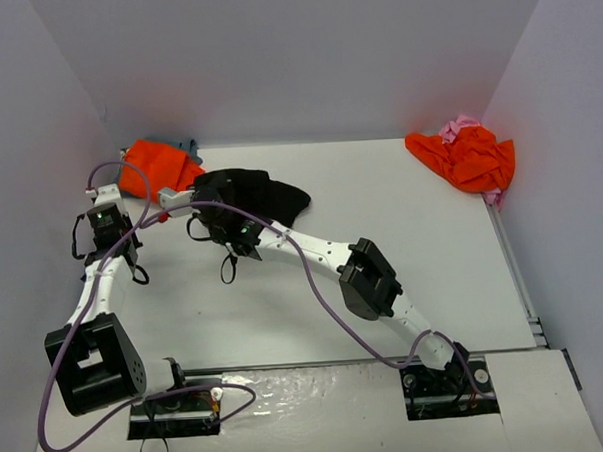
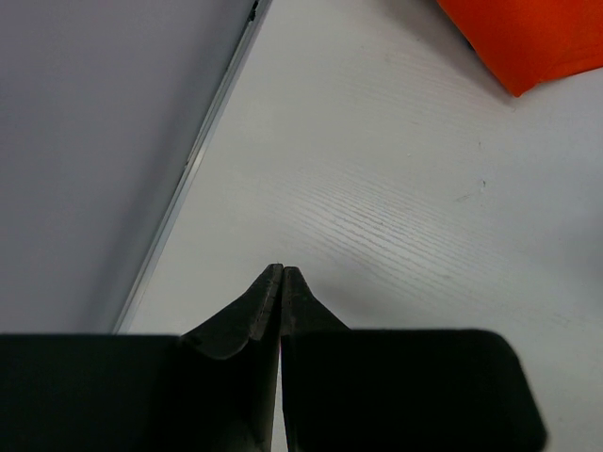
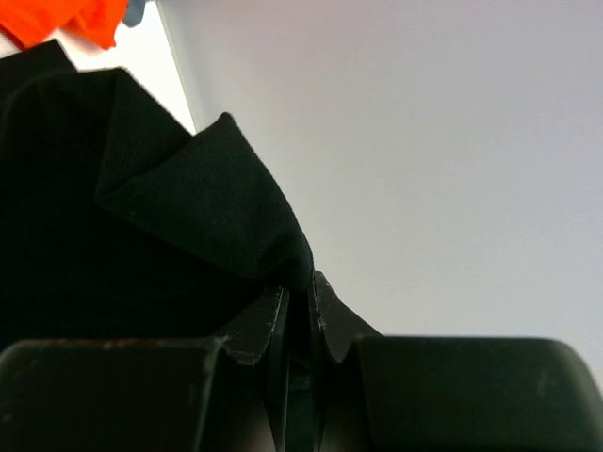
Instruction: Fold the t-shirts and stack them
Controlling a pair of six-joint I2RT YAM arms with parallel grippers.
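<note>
A black short-sleeved cloth t-shirt [image 1: 255, 196] is shown bunched on the white table [image 1: 412, 231], left of centre and towards the back. A fold of its cloth is pinched in the right gripper [image 3: 300, 287], whose jaws are drawn almost together on the fabric. No fold is made in it yet, as far as can be seen. Just beside it, in the back left corner, a bright orange t-shirt [image 1: 157, 167] is laid fairly flat over a blue-grey t-shirt [image 1: 191, 148], of which only an edge is visible. This is judged to be the start of the stack, though how neatly either is folded cannot be told. In the back right corner, well apart, a second bright orange t-shirt [image 1: 464, 159] and a pink t-shirt [image 1: 464, 126] are heaped together, crumpled and unfolded. By that reckoning, three of the five shirts are left to be folded and stacked, the black one being in hand.

The right arm [image 1: 369, 278] is stretched diagonally across the table from its base at the near right, with the elbow raised at mid-table and the wrist set at the black shirt's near edge. The left arm [image 1: 94, 285] is extended along the left wall [image 1: 38, 147]. The left gripper [image 2: 283, 275] is held well above bare table near a corner of orange cloth, its jaws pressed together with nothing between them.
</note>
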